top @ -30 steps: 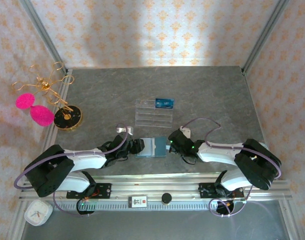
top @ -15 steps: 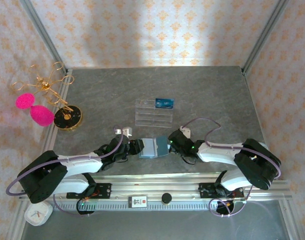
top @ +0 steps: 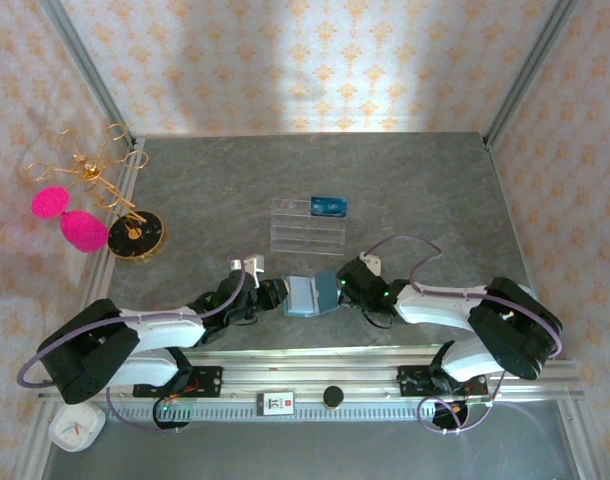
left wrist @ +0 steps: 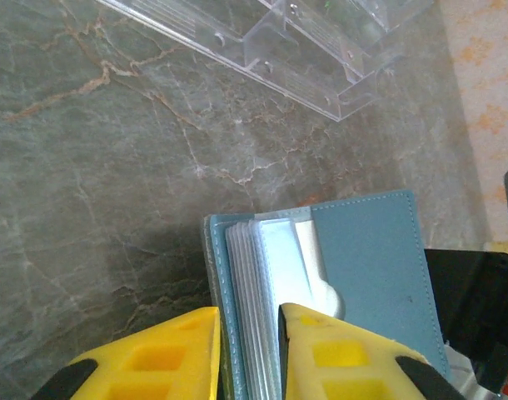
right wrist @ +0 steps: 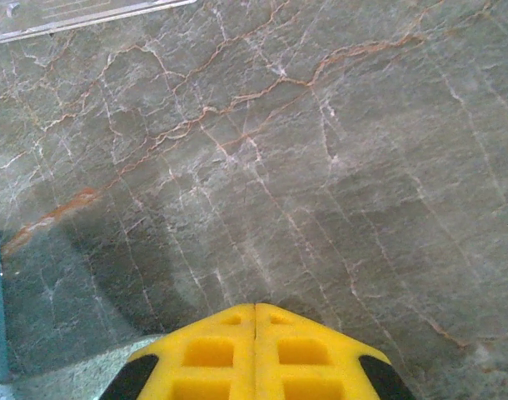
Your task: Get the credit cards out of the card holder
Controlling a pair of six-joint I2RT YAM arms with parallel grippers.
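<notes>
- Left tool (left wrist: 250,350) is part open around the card holder's left cover and inner sleeves.
- Right tool (right wrist: 254,329), fingers together, sits just right of it.
- Clear stand (top: 307,228) lies farther back on the desk (top: 435,190).

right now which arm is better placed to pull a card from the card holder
Left, probably: the left gripper straddles the pale leaves inside the card holder; the right gripper is shut, over the table beside it.

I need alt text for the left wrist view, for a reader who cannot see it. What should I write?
Two yellow fingers stand at the bottom edge, one on each side of the near edge of a teal card holder lying on a grey marbled table. A clear acrylic stand lies across the top.
</notes>
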